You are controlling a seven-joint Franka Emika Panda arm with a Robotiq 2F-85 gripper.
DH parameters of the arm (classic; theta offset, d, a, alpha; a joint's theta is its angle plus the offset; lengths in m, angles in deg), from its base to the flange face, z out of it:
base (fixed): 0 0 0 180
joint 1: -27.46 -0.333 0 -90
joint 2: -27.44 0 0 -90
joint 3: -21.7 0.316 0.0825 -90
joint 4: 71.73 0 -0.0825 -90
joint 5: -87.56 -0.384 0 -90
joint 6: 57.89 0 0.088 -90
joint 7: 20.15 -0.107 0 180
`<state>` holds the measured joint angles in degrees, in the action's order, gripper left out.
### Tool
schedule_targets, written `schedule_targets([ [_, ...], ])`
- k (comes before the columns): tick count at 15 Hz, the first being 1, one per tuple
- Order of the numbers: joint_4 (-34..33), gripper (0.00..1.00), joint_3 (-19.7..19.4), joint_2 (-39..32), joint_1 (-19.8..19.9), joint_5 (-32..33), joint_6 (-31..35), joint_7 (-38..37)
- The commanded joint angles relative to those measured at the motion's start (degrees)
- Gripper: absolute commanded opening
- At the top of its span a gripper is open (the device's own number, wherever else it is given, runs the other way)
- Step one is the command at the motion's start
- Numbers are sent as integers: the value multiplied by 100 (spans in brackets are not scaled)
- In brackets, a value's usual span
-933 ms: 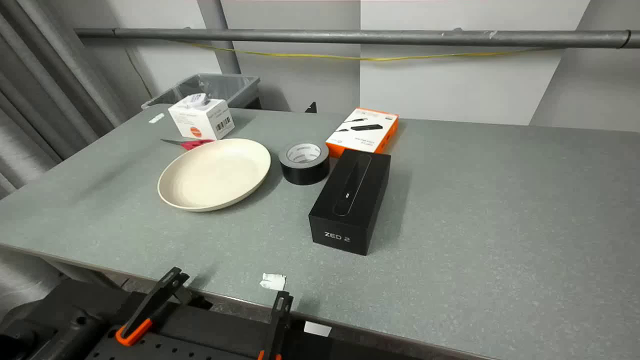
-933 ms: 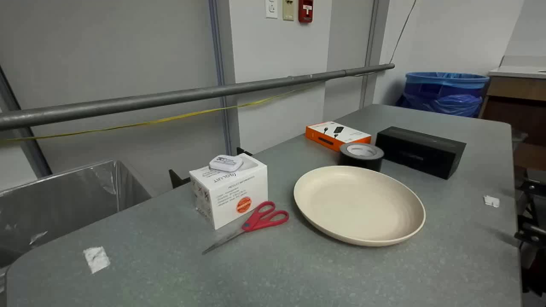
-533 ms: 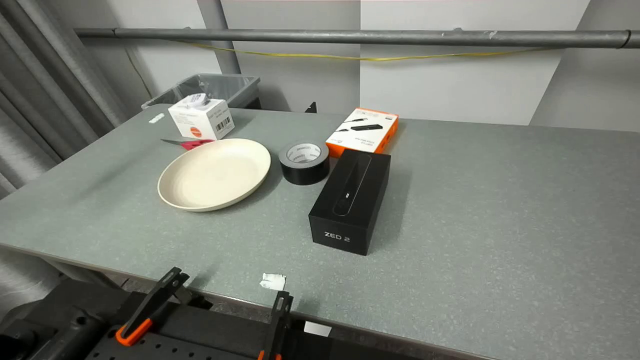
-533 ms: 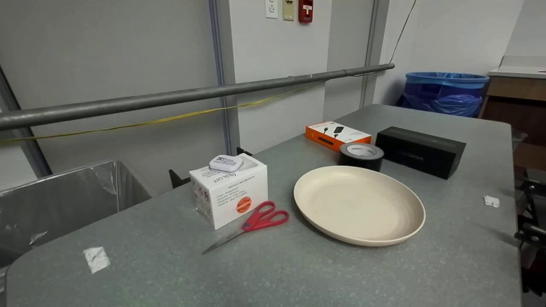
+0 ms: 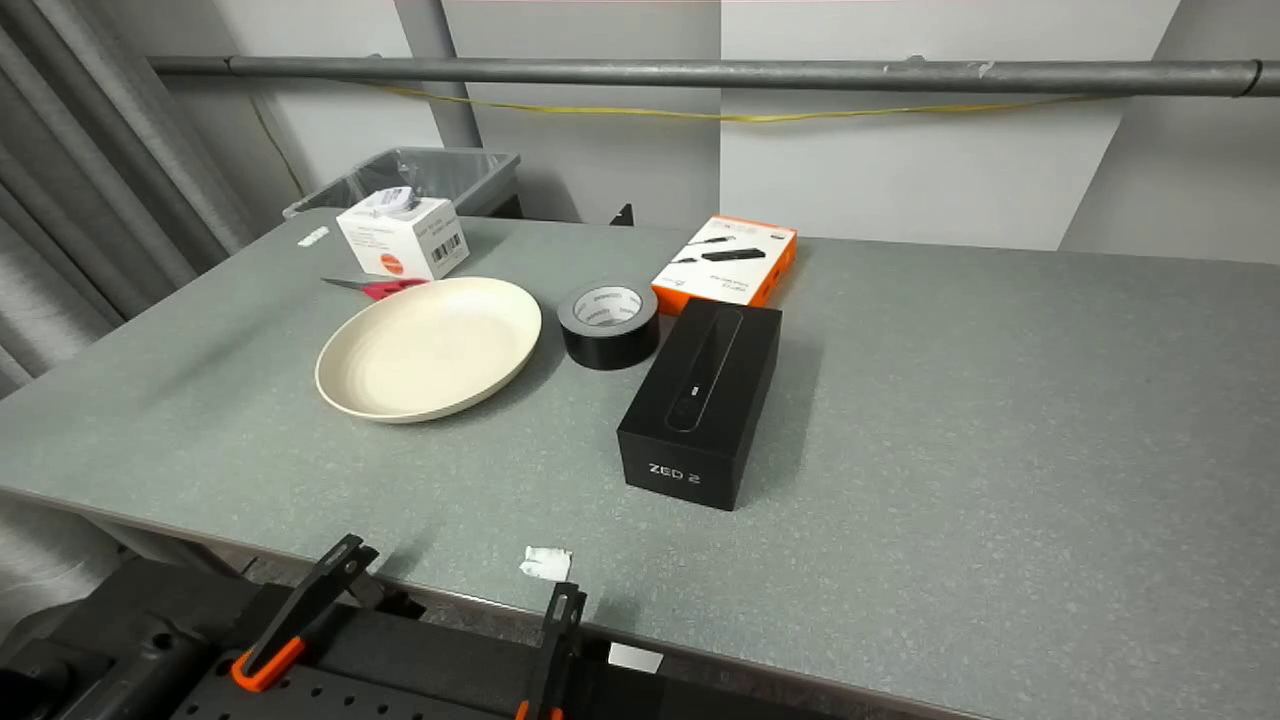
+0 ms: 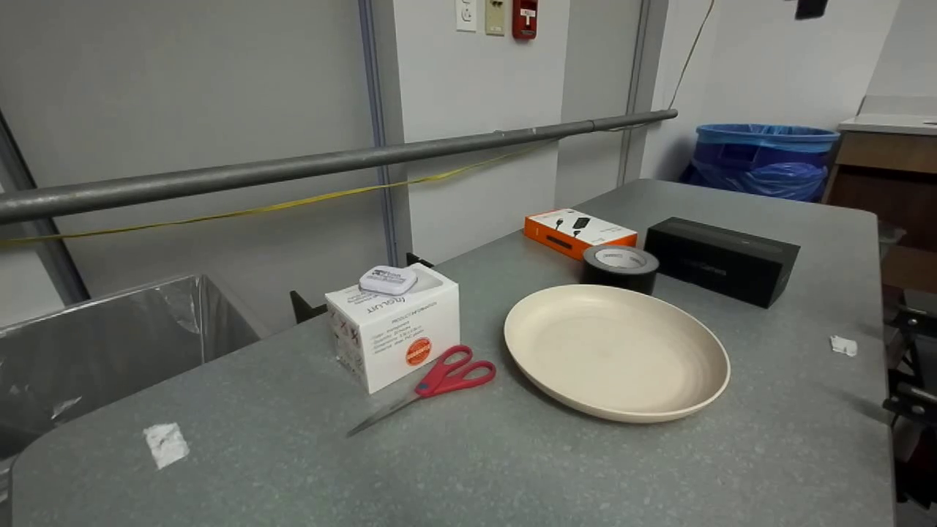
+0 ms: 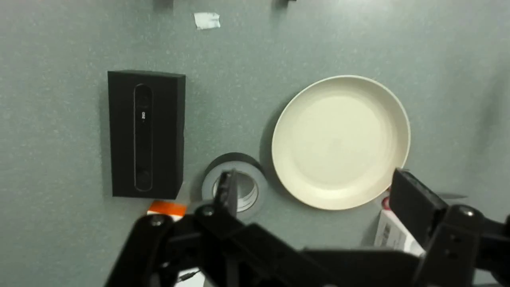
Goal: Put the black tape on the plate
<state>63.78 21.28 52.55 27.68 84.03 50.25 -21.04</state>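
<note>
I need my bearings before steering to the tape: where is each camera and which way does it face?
An exterior view: high behind the clamps, looking down across the table toward the wall pipe; no arm identifiable.
An exterior view: at the scissors end, looking along the table; a dark piece top right may be the robot's.
Wrist view: overhead, facing down; spread fingers at bottom.
Both exterior views share the black tape and plate.

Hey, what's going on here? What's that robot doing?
A black two-fingered robot gripper is above the grey speckled table, open and holding nothing. Its job is to put the round roll of black tape on the big round cream-coloured plate. That hasn't happened yet: the tape lies flat on the table beside the plate, not touching it.
</note>
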Motion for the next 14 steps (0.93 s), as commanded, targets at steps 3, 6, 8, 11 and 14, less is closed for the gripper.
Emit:
schedule_targets([
  [3,13,100,-185,-853,200,32,789,5],
  [6,-107,100,-239,-1350,235,30,908,9],
  [8,-160,100,-236,-1372,234,31,908,9],
  [11,-344,100,-220,-1701,185,-123,1111,4],
  [14,-623,100,-140,-2461,151,-259,1694,-297],
])
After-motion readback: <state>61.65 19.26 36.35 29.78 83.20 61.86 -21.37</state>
